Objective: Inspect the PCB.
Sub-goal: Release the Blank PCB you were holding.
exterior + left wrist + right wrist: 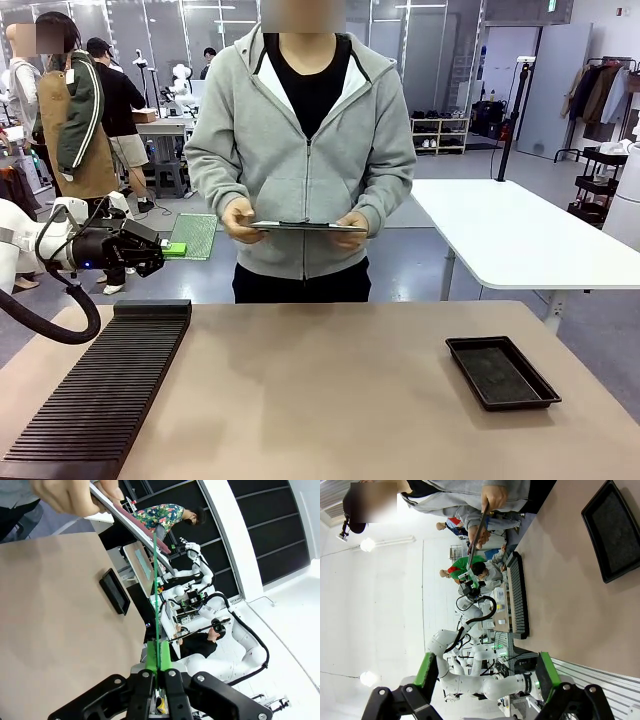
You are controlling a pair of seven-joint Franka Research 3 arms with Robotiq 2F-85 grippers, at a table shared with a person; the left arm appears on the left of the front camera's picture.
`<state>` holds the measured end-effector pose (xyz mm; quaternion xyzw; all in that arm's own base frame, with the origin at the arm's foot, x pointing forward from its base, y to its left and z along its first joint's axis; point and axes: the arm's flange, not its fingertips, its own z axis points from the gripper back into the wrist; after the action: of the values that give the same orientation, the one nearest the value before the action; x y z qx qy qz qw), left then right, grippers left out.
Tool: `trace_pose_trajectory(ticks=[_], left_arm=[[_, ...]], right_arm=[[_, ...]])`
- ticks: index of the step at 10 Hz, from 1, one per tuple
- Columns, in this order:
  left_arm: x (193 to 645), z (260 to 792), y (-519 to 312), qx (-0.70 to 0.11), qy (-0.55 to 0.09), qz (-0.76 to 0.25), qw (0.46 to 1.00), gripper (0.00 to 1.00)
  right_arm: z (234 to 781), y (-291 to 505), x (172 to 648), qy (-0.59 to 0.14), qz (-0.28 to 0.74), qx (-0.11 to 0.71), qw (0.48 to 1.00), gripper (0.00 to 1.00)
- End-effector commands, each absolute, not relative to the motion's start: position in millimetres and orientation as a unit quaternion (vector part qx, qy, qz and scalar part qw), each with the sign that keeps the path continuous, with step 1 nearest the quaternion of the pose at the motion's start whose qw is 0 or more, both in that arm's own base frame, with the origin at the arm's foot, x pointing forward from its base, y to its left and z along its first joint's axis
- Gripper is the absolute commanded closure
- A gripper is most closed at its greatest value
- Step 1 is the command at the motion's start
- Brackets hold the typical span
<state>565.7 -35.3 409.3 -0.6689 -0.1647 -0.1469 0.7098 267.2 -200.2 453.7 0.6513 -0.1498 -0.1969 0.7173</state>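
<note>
The PCB [196, 236] is a thin green board held up in the air left of the person, above the table's far left edge. My left gripper [174, 249] is shut on its near edge. In the left wrist view the PCB [157, 605] appears edge-on as a thin green line rising from between the closed fingers of the left gripper [159, 669]. My right gripper [485, 676] is open, its green pads wide apart with nothing between them, and it looks along the table from the right side.
The person stands at the far side, holding a flat clipboard [305, 227] in both hands at waist height. A black slotted rack [100, 390] lies along the table's left side. A shallow black tray [500, 372] sits at the right and appears empty.
</note>
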Motion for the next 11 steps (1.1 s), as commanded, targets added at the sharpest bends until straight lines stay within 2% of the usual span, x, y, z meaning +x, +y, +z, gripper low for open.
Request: trace_pose_trajectory(ticks=[1, 11], left_arm=[[565.0, 411.2, -36.0, -0.674, -0.170, -0.142, 0.704, 1.00], [565.0, 411.2, -36.0, -0.674, -0.170, -0.142, 0.704, 1.00]], right_arm=[[456.4, -200.0, 266.2, -0.153, -0.195, 0.650, 0.718, 0.00], [456.4, -200.0, 266.2, -0.153, -0.195, 0.650, 0.718, 0.00]])
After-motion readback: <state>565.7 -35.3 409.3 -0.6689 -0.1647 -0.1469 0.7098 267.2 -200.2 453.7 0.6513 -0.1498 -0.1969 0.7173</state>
